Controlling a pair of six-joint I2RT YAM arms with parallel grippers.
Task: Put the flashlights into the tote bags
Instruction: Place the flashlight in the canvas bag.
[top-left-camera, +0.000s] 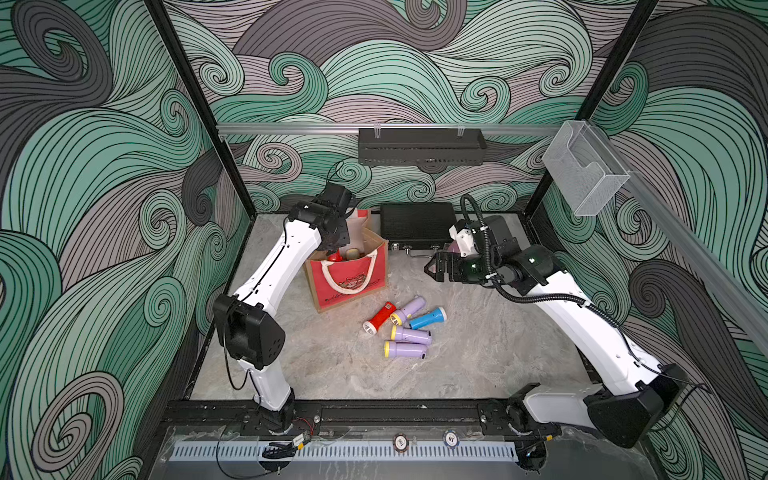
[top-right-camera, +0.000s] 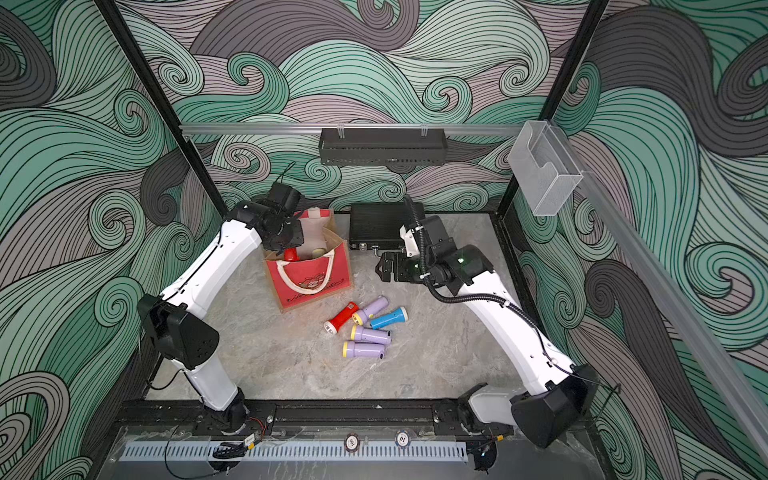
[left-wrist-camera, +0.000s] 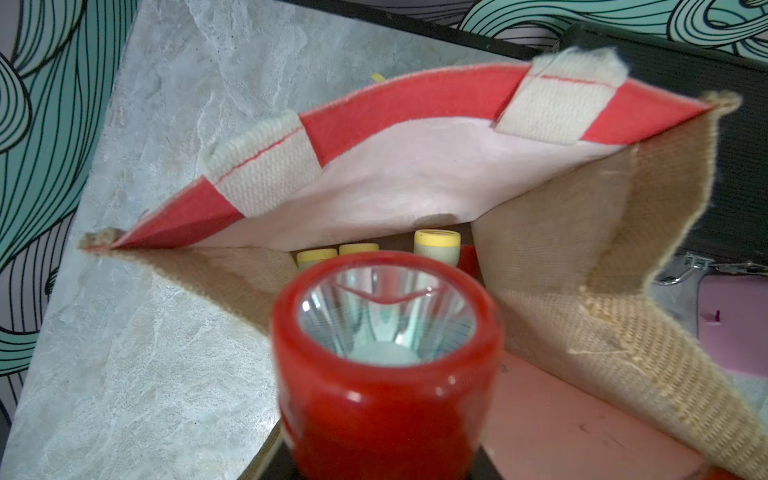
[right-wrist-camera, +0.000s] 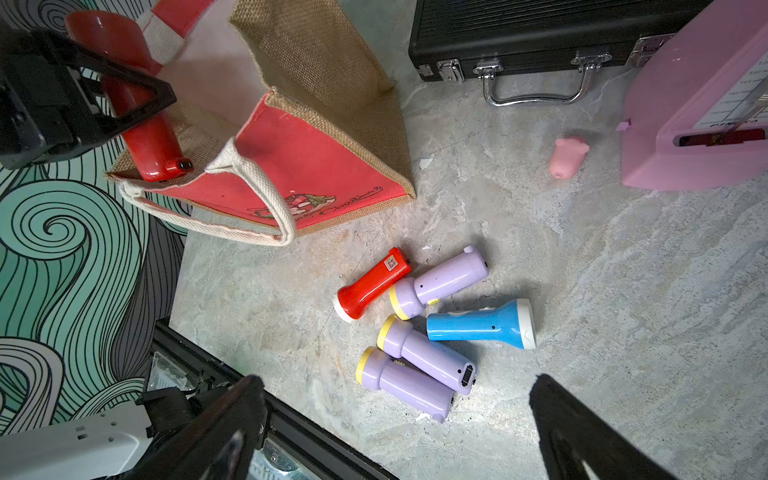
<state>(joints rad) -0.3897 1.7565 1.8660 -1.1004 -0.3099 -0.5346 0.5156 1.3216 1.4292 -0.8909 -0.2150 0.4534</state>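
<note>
Left claw (right-wrist-camera: 139, 99) gripping red flashlight (right-wrist-camera: 154, 143), tilted, lens up

Flashlights (top-left-camera: 411, 335) before tote bag (top-left-camera: 353, 276)

Grey marbled tabletop (top-left-camera: 478, 353) carries: tote bag (top-left-camera: 353, 282) at centre frame, five loose flashlights (top-left-camera: 411, 334) just below it, black case (top-left-camera: 417, 224) at upper centre.

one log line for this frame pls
left tool: shut on red flashlight, at tote bag mouth | right tool: open, empty | loose flashlights: five on table beside bag
</note>
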